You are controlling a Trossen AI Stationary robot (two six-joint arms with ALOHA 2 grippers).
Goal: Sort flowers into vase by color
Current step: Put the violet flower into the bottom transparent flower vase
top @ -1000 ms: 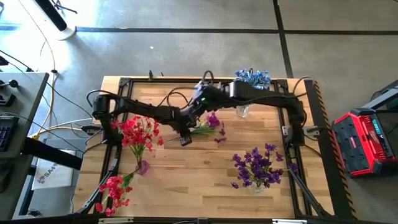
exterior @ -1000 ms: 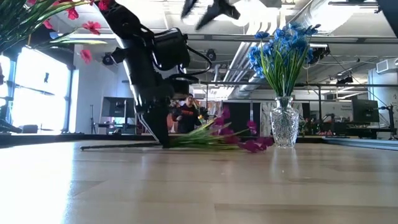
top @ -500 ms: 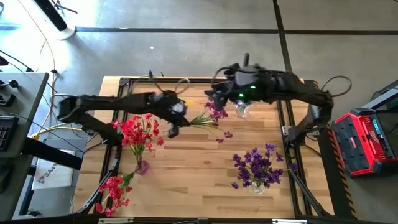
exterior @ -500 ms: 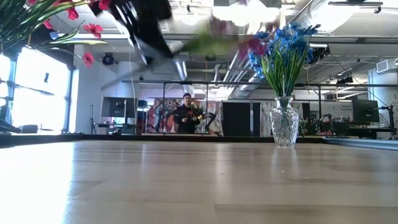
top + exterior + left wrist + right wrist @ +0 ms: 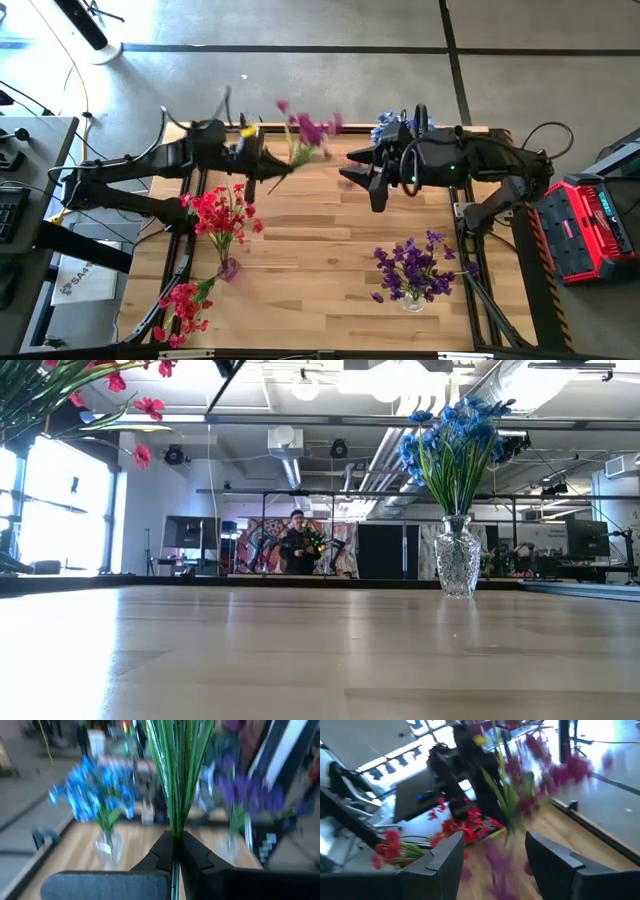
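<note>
The left end effector (image 5: pixel 262 163) holds a flower spray (image 5: pixel 305 133) above the table's (image 5: pixel 320 250) back edge.

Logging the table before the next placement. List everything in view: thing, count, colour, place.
Purple flower spray: one, purple blossoms on green stems, lifted over the table's far edge in the left gripper.
Blue flowers in clear glass vase: one bunch, far right.
Purple flowers in clear vase: one bunch, near right.
Red flowers in vase: one bunch, left side.
Red flower spray: one, lying at near-left corner.
Wooden table: one, light.
Person: one, in the room behind.
Left gripper: shut on the stems.
Right gripper: open, empty, centre right.
</note>
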